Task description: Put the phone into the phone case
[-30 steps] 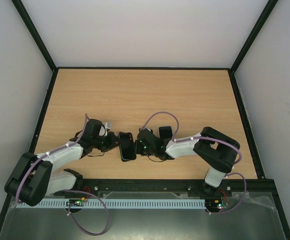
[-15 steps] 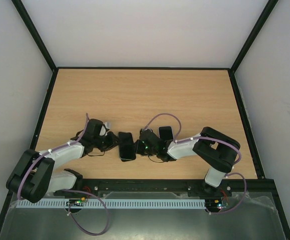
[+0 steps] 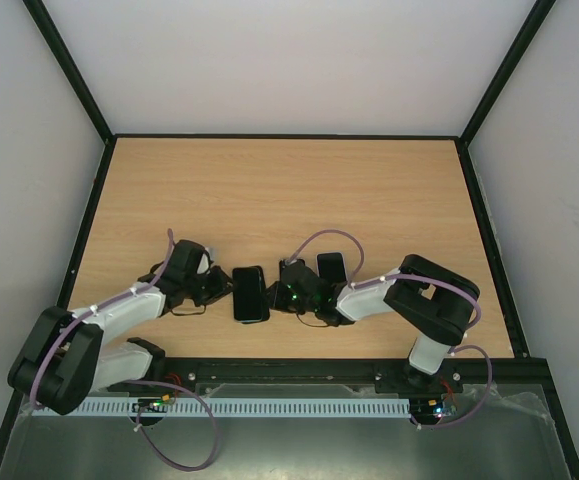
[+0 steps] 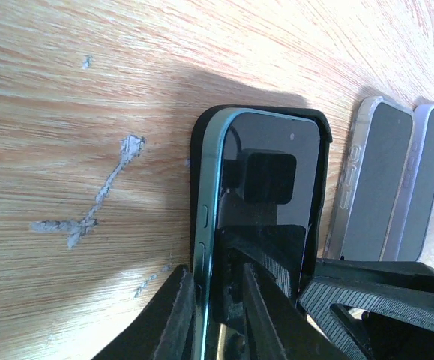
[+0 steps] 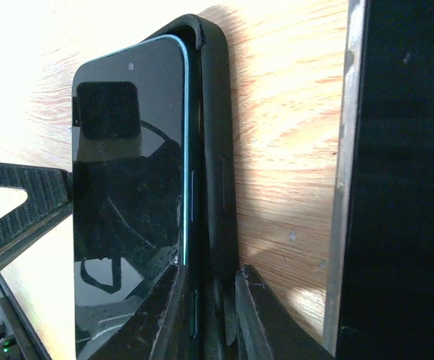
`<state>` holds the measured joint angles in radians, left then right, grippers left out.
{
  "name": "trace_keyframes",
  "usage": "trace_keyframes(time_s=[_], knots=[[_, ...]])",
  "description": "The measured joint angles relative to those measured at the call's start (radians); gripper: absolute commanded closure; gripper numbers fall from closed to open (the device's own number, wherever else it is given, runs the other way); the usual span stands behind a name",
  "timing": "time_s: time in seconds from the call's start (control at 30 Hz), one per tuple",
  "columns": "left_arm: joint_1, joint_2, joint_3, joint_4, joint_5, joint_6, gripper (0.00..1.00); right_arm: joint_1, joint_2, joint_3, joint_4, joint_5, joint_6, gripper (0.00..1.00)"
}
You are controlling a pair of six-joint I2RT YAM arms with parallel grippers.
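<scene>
The phone [image 3: 250,292] rests only partly in its case [image 5: 213,112] by the near edge of the table [image 3: 289,190], between both grippers. The right gripper [image 5: 208,281] pinches the case's right rim. The left gripper [image 4: 217,283] straddles the left rim, its grip unclear.

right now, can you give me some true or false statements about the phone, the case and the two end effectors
1. The teal-edged phone lies wholly outside the black phone case. False: it rests partly in the case, whose rim wraps around its top end.
2. The left end effector and the right end effector are at opposite long sides of the phone. True.
3. The phone's screen faces down. False: the dark glass faces up and shows reflections.
4. Two more phones, a silver-edged one and a lilac one, lie side by side on the wooden table nearby. True.
</scene>
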<state>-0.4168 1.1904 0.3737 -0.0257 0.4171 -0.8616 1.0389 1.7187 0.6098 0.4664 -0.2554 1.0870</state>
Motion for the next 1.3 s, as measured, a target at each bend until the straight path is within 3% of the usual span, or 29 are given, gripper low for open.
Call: trace_keyframes(time_s=[0.47,0.7,0.9,1.1,1.3], knots=[[-0.026,-0.003,-0.032,0.06,0.0,-0.052,0.85,0.0,0.0,-0.046,0.086,-0.038,0.063,0.79],[-0.045,-0.027,-0.033,0.028,-0.004,-0.069,0.66,0.002,-0.001,-0.058,0.109,-0.045,0.089,0.76],[-0.064,-0.106,-0.015,-0.088,-0.074,-0.057,0.61,0.003,-0.004,-0.047,0.084,-0.053,0.077,0.76],[-0.107,-0.177,-0.035,-0.122,-0.098,-0.08,0.63,0.013,-0.016,-0.047,0.061,-0.058,0.077,0.76],[-0.172,-0.214,-0.102,-0.093,-0.088,-0.151,0.77,0.033,-0.018,-0.047,0.058,-0.058,0.086,0.76]])
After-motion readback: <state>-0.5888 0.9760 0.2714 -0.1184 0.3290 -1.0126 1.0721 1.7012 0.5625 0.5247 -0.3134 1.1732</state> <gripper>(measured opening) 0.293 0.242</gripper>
